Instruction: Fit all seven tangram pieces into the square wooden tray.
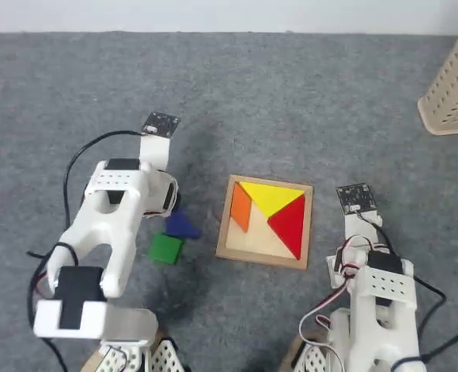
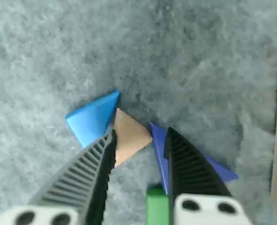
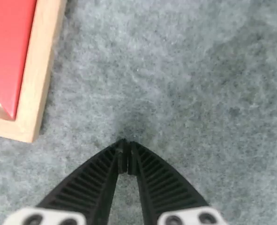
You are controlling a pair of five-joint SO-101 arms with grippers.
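My left gripper point(image 2: 141, 135) is open, low over the carpet left of the tray, its fingers straddling a small tan triangle point(image 2: 129, 139). A light blue triangle point(image 2: 90, 121) touches the tan one on the far side, and a dark blue piece point(image 2: 159, 145) lies under the other finger. A green square point(image 1: 165, 248) and the dark blue piece point(image 1: 183, 225) lie beside the left arm point(image 1: 124, 205). The square wooden tray point(image 1: 229, 221) holds an orange piece point(image 1: 241, 208), a yellow triangle point(image 1: 269, 197) and a red triangle point(image 1: 290, 222). My right gripper point(image 3: 127, 151) is shut on nothing, over bare carpet by the tray's corner point(image 3: 33, 108).
A perforated plastic basket point(image 1: 452, 89) sits at the far right edge. Grey carpet point(image 1: 290, 101) stretches open behind the tray. The right arm point(image 1: 374, 283) stands right of the tray, with cables trailing from both arms.
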